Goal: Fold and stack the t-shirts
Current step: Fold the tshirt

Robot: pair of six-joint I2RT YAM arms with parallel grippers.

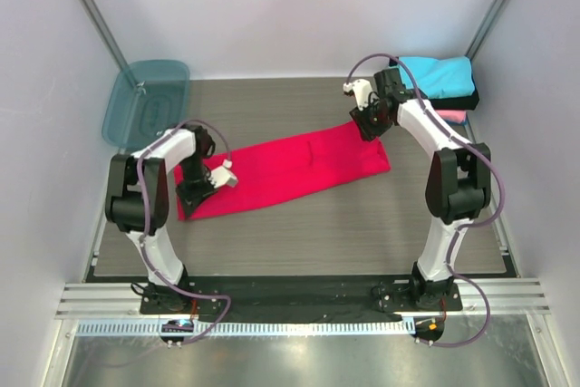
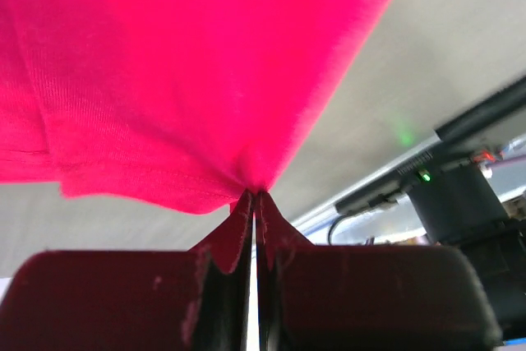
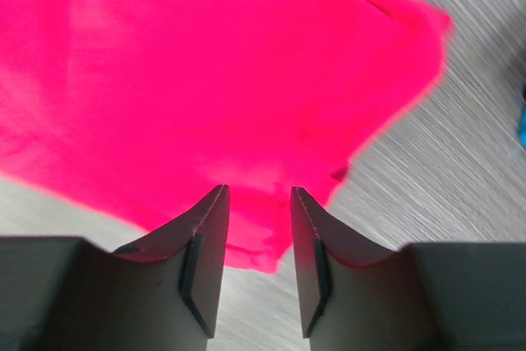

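Two robot arms work a red t-shirt (image 1: 285,174) that lies in a long, narrow band across the grey striped surface (image 1: 362,233), running slantwise from the near left to the far right. The left tool (image 1: 196,193) sits at the band's near-left end with its jaws pressed together, clamped on a pinch of the red cloth. In the left wrist view the fabric (image 2: 164,80) fans up and away from the closed fingertips (image 2: 255,203), puckered where it is gripped.

At the opposite end, the right tool (image 1: 370,124) hangs over the shirt's far-right corner. Its jaws stand apart, and in the right wrist view the red cloth (image 3: 205,80) shows through the gap (image 3: 259,195) between them. The two dark fingers (image 3: 209,236) frame the shirt's edge, with bare surface (image 3: 460,145) beyond it. Whether the fingers touch the cloth cannot be told.

In the far right corner, against the wall, rests a small stack of folded shirts: a cyan shirt (image 1: 439,74) on top, a black shirt (image 1: 460,99) under it, and a pink shirt (image 1: 451,117) showing at the stack's near side. The stack lies well apart from the red shirt's body but near the right tool. A translucent teal bin (image 1: 145,101) stands at the far left, beside the wall.
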